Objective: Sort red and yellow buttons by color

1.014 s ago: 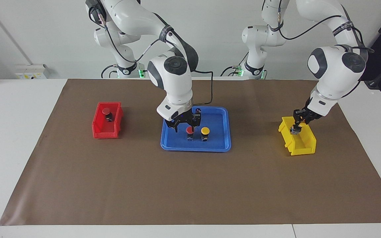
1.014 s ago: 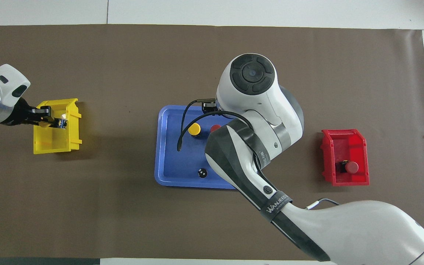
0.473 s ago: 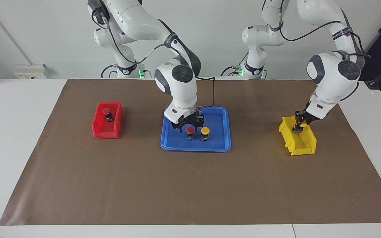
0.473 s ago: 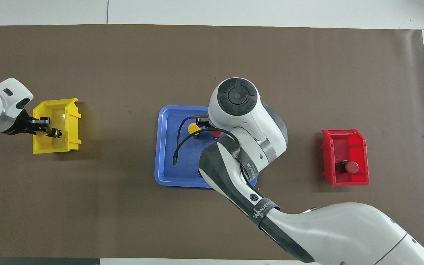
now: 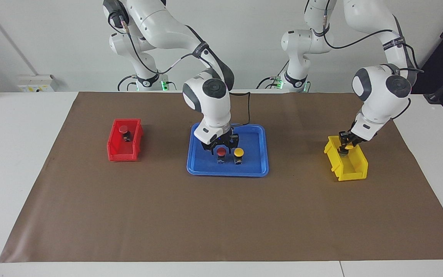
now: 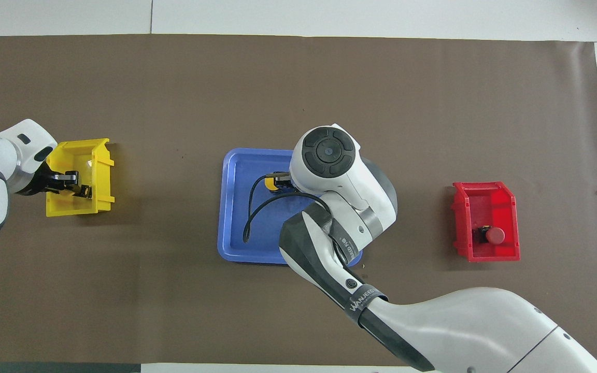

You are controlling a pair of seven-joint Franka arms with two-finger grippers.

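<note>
Both arms have shifted in the last second: the right gripper [image 5: 220, 145] has dropped lower over the tray [image 5: 227, 171] and drawn in on the red button there, and the left gripper [image 5: 347, 144] has sunk further into the yellow bin [image 5: 350, 173] with its load. Starting at the right arm's end of the table, the red bin [image 5: 123, 156] already holds one red button [image 5: 124, 129], lying loose inside. In the middle, the right gripper hangs just over the tray's red button [image 5: 220, 152] with its fingers apart, one to each side of the cap and not yet closed on it. The tray's yellow button [image 5: 238, 152] stands upright just beside that red one, toward the left arm's end. At the left arm's end, the left gripper is clamped on the other yellow button [image 5: 348, 146], down between the yellow bin's walls; whether it touches the floor I cannot tell. These switches look small, hard and light, with smooth domed caps that I would expect to slip under a pinch, so the blocky dark base or the neck under the cap seems the better hold. With its neighbour so close, the fingers need care not to topple it
</note>
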